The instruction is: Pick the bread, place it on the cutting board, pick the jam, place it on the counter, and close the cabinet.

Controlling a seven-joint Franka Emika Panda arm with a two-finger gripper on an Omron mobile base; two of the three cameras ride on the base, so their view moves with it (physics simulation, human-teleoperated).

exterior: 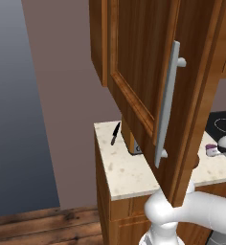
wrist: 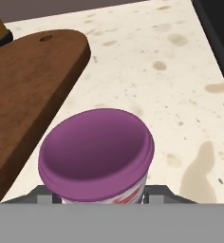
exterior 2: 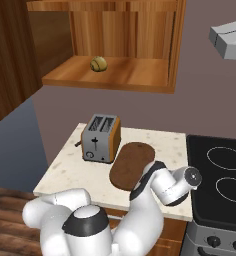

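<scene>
The purple jam [wrist: 97,154] sits between my gripper [wrist: 99,195] fingers, which are shut on its sides. It is low over the cream counter [wrist: 171,85], just right of the dark cutting board [wrist: 28,95]; whether it touches the stone I cannot tell. From the left base view the jam [exterior: 211,150] shows at the counter's right part beside my gripper [exterior: 225,143]. The bread [exterior 2: 98,63] lies on the shelf of the open cabinet [exterior 2: 110,75]. Below it the cutting board [exterior 2: 131,165] lies bare. The cabinet door [exterior: 139,72] stands swung out, its silver handle [exterior: 167,103] facing me.
A toaster [exterior 2: 101,138] stands left of the board. A black knife [exterior: 115,133] lies at the counter's back left. The black stovetop [exterior 2: 222,175] borders the counter on the right, with a range hood [exterior 2: 230,40] above it.
</scene>
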